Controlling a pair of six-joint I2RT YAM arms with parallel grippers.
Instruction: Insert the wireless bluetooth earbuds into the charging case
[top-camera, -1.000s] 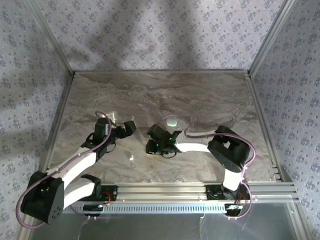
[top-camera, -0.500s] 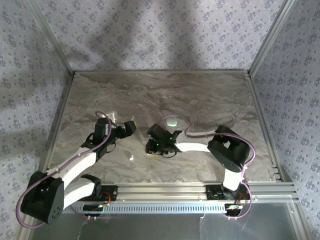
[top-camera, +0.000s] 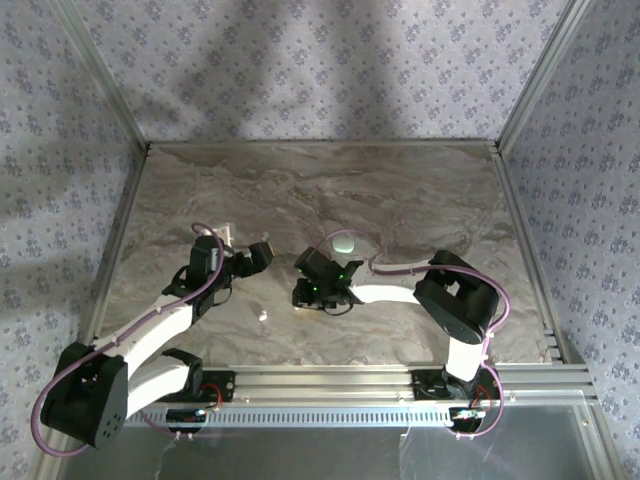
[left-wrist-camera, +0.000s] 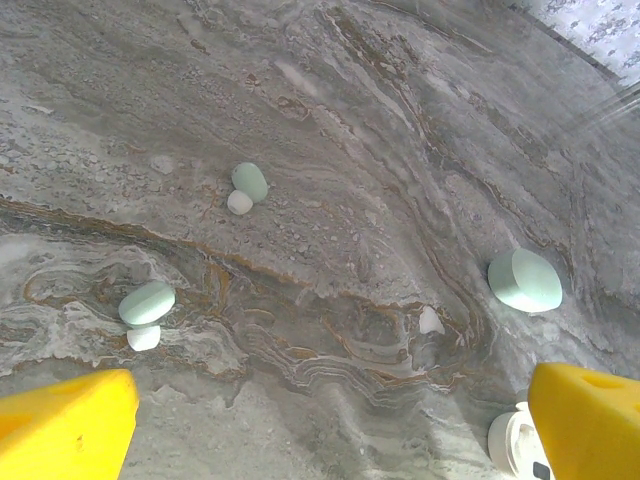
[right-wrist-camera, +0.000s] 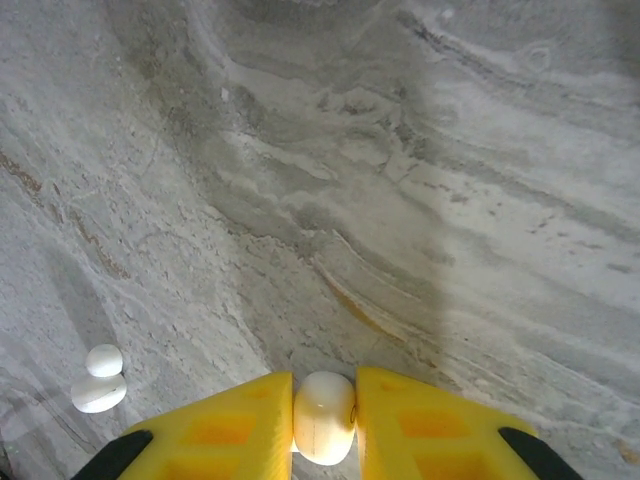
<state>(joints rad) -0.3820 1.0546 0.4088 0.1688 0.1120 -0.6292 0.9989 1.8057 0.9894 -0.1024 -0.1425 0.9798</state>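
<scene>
We've got our right fingers (right-wrist-camera: 425, 425) pinching an earbud (right-wrist-camera: 324, 415) low over the middle of the table (right-wrist-camera: 420, 180); left fingers (left-wrist-camera: 60, 425) spread wide; picking step, we'd say; next, carry it to the case (top-camera: 344, 243) toward the far edge.

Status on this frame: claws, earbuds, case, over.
Left claw open over table. Right claw shut on earbud. Charging case lies apart. Nothing in the way.

Marbled grey tabletop (top-camera: 300, 190); floral-patterned walls (top-camera: 300, 70); aluminium rail (top-camera: 350, 378) at near edge
</scene>
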